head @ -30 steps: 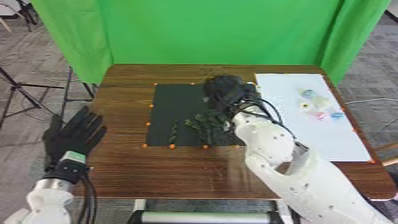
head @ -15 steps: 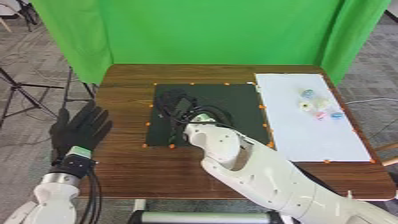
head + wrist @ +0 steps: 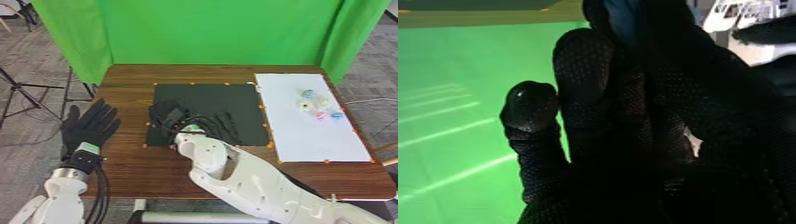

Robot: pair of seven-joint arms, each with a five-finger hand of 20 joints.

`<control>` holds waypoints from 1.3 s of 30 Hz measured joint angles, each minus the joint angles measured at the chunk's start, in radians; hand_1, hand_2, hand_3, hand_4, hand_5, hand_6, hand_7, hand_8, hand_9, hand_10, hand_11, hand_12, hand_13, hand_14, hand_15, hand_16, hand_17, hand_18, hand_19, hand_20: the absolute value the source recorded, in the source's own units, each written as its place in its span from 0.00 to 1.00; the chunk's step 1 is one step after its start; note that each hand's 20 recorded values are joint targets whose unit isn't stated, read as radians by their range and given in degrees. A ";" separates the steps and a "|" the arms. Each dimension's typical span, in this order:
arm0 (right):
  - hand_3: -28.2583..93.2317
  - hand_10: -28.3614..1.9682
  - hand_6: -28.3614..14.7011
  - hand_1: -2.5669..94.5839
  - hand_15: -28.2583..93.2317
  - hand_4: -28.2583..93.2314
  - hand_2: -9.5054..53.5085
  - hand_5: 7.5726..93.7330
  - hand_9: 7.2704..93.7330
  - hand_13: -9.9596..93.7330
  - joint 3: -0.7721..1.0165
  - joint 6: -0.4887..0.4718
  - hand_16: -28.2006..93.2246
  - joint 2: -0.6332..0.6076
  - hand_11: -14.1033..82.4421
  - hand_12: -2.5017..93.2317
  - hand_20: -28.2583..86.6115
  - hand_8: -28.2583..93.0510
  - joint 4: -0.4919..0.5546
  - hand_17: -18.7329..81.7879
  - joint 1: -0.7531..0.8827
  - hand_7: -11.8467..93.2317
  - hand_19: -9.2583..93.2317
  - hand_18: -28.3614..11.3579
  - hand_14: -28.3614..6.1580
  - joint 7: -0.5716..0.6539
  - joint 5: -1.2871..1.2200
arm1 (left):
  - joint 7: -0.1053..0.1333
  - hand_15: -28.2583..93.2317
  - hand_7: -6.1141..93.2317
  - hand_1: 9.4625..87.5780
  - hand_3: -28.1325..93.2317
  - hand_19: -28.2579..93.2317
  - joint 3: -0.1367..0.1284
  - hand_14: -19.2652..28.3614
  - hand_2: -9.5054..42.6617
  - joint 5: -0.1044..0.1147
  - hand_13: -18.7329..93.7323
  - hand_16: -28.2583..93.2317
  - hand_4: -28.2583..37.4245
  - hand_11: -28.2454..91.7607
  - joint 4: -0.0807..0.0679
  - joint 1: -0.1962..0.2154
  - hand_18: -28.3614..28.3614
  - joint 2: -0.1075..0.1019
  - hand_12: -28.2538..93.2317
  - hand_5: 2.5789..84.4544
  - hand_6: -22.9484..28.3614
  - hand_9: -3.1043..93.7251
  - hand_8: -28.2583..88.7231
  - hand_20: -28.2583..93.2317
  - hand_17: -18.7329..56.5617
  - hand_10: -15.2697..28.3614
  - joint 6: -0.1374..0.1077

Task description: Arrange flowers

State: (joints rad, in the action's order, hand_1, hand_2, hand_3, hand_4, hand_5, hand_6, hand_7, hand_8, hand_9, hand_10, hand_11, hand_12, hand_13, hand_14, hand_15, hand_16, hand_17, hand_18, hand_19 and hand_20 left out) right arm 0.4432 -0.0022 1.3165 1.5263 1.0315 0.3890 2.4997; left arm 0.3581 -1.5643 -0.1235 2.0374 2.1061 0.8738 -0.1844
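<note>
In the head view my right hand (image 3: 167,111) is over the left part of the dark green mat (image 3: 209,92), fingers partly closed, hiding that part of it. Thin dark stems (image 3: 229,121) lie on the mat to its right, partly behind the arm's cables. On the white board (image 3: 293,137) sits a loose cluster: a blue flower (image 3: 307,93), a pale one (image 3: 306,106), a pink one (image 3: 321,115) and another blue one (image 3: 338,115). My left hand (image 3: 87,125) is open beside the table's left edge. The right wrist view has my right hand (image 3: 585,67) with fingers partly curled.
Small orange markers line the mat and the board. The brown table (image 3: 129,172) shows bare wood at its front left. A green curtain (image 3: 213,35) hangs behind it, and a tripod (image 3: 35,90) stands at the left.
My right hand has moved left across the mat and slightly nearer the table's front; stems at the mat's right part are now uncovered. My left hand has shifted slightly right.
</note>
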 measured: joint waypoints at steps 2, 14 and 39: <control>0.83 0.61 0.59 0.61 0.69 0.00 0.00 0.67 0.80 0.74 0.003 -0.001 0.61 0.004 0.25 0.43 0.57 0.24 -0.006 0.60 0.007 0.38 0.98 0.19 0.60 0.011 0.002 | -0.007 0.49 0.21 0.21 0.80 0.47 0.000 0.68 0.35 0.000 0.34 0.17 0.00 0.40 0.001 -0.003 0.69 0.000 0.32 0.41 0.60 0.33 0.16 0.30 0.17 0.67 -0.002; 0.86 0.44 0.59 0.56 0.70 0.00 0.00 0.63 0.63 0.67 0.029 -0.047 0.58 0.017 0.35 0.22 0.59 0.12 -0.006 0.56 0.040 0.35 0.95 0.14 0.53 0.053 -0.004 | -0.005 0.52 0.23 0.22 0.81 0.49 -0.021 0.69 0.37 0.010 0.33 0.17 0.00 0.42 0.026 0.014 0.71 0.002 0.33 0.42 0.60 0.33 0.16 0.31 0.16 0.68 -0.070; 0.88 0.34 0.51 0.46 0.73 0.00 0.00 0.55 0.53 0.60 0.315 -0.143 0.46 -0.022 0.30 0.21 0.58 0.14 0.267 0.50 0.182 0.27 0.92 0.12 0.36 0.196 -0.136 | 0.014 0.49 0.22 0.22 0.81 0.48 -0.085 0.68 0.33 0.018 0.31 0.17 0.00 0.40 0.048 0.087 0.71 0.032 0.32 0.37 0.59 0.29 0.16 0.30 0.16 0.66 -0.026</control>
State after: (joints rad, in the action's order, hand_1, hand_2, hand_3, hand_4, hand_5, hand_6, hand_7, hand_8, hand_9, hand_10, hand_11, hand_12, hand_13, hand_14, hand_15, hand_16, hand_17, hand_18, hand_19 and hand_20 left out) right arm 0.7584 -0.1447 1.2943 1.7931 1.2138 0.5853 2.3642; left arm 0.3721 -1.6492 -0.1056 2.0858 2.1928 0.9061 -0.2106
